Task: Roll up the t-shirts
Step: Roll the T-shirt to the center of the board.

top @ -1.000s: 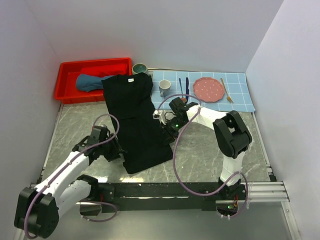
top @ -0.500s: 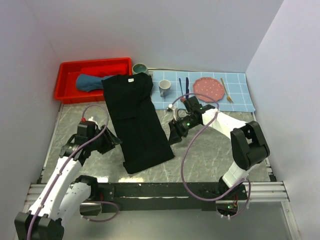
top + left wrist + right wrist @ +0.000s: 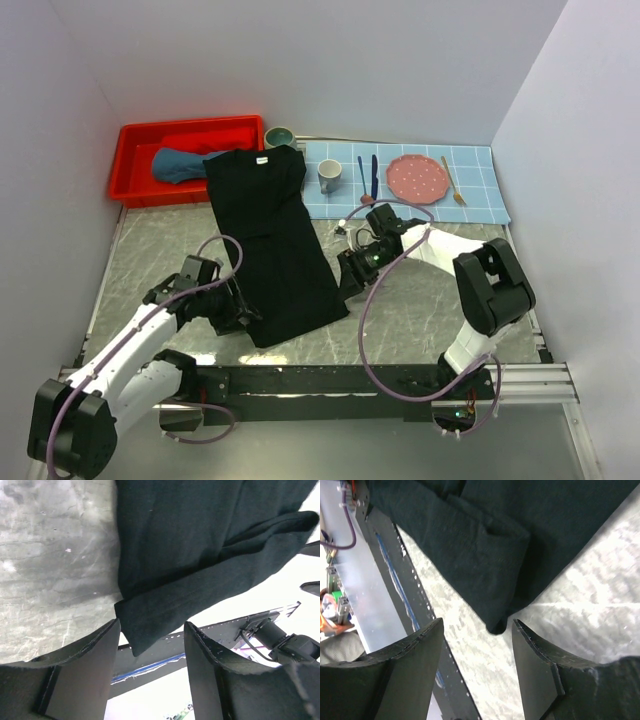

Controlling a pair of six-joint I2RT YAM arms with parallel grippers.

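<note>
Two shirts: a blue roll (image 3: 178,165) sits in the bin (image 3: 185,125), upper left. Left jaws, open and empty, hover at the lower-left hem corner of the black shirt (image 3: 270,240), mid-frame; right jaws likewise at its lower-right corner. Pinching unequal layers would skew the rolling.

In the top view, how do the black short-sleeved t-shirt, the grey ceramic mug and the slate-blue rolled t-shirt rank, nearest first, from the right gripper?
From the right gripper:
1. Black short-sleeved t-shirt, directly to its left.
2. Grey ceramic mug, farther back on the blue-checked placemat.
3. Slate-blue rolled t-shirt, far back left in the red tray.
</note>
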